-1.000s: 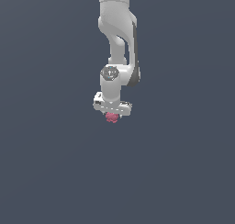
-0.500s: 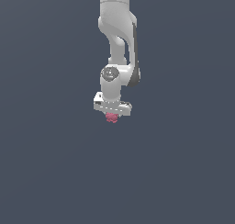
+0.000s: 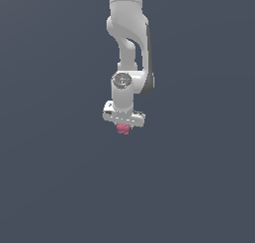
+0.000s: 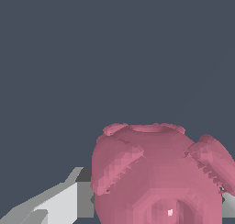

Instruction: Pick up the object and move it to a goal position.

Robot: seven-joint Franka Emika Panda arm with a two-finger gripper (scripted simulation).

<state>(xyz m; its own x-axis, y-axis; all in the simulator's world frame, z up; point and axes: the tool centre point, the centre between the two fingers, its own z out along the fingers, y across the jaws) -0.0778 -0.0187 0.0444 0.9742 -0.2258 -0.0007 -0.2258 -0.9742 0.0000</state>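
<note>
The object (image 3: 123, 129), a small pinkish-red lumpy blob, sits just under the white gripper (image 3: 123, 125) in the exterior view, mostly in plain view, with only its top tucked between the fingers. In the wrist view the object (image 4: 156, 177) fills the lower middle, between a grey-white finger (image 4: 59, 204) on one side and a sliver of the other finger (image 4: 228, 204) on the other side. The fingers stand close against its sides, so the gripper is shut on it. The white arm (image 3: 128, 43) hangs down from the top of the exterior view.
A plain dark blue-grey surface (image 3: 60, 177) fills both views. No other objects, containers or edges show.
</note>
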